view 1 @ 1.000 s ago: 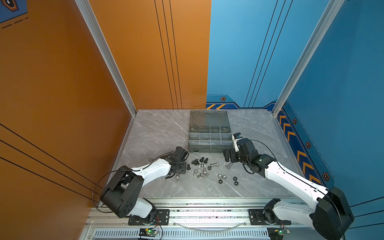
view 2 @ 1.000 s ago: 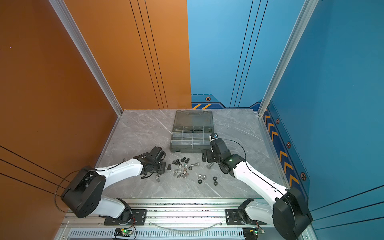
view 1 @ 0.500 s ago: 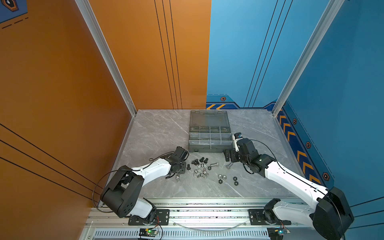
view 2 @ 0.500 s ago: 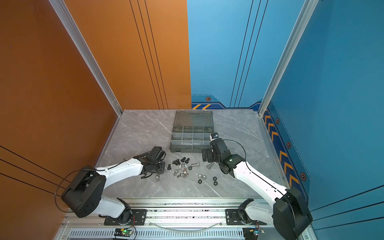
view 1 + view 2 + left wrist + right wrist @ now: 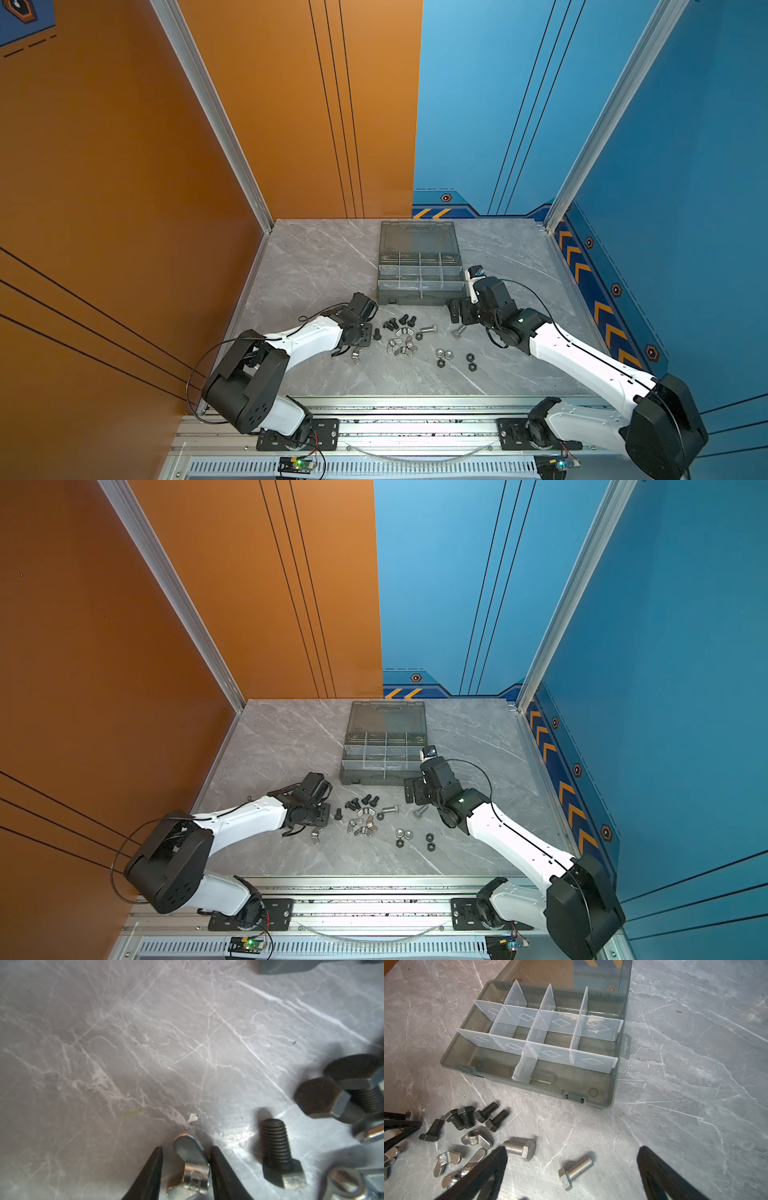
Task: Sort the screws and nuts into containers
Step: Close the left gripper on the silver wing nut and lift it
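Okay, left hand (image 5: 187, 1148) sits low on the tabletop (image 5: 145, 1043), jaws part-open around a silver wing nut (image 5: 191, 1165) (one finger (image 5: 220, 1167) touching it, the other just clear, so not clamped); right hand (image 5: 573, 1150) spread wide, holding nothing; a silver hex bolt (image 5: 576, 1172) lies in the gap between its fingers in the wrist view; other black bolts (image 5: 399, 322) and hex nuts (image 5: 444, 354) loose near the organiser case (image 5: 419, 297).
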### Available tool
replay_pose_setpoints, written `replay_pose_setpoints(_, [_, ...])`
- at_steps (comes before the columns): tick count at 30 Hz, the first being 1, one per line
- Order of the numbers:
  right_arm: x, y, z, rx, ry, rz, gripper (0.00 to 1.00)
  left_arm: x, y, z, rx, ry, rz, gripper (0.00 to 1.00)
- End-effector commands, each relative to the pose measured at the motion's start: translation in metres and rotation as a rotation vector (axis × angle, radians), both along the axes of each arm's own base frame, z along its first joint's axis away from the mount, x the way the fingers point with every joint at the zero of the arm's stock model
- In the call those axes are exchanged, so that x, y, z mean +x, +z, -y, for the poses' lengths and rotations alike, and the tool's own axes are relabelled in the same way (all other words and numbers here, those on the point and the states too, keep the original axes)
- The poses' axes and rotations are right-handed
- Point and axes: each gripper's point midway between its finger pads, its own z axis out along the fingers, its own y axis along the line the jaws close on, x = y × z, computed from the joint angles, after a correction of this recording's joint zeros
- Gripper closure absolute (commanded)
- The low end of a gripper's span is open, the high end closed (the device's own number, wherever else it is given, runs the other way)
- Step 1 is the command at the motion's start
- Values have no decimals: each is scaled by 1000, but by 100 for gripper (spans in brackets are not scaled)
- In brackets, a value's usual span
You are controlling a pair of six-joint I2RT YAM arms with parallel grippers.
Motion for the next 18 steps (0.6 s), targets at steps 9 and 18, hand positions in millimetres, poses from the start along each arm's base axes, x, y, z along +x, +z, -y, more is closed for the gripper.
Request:
replay_pose_setpoints(9, [-6,-2,13,-15,-50,-15,1,-3,-3,2,-25,-5,-46,90])
replay_pose_setpoints(18, [-7,5,16,-9,-57,-1,1,25,46,12,-71,-7,77,100])
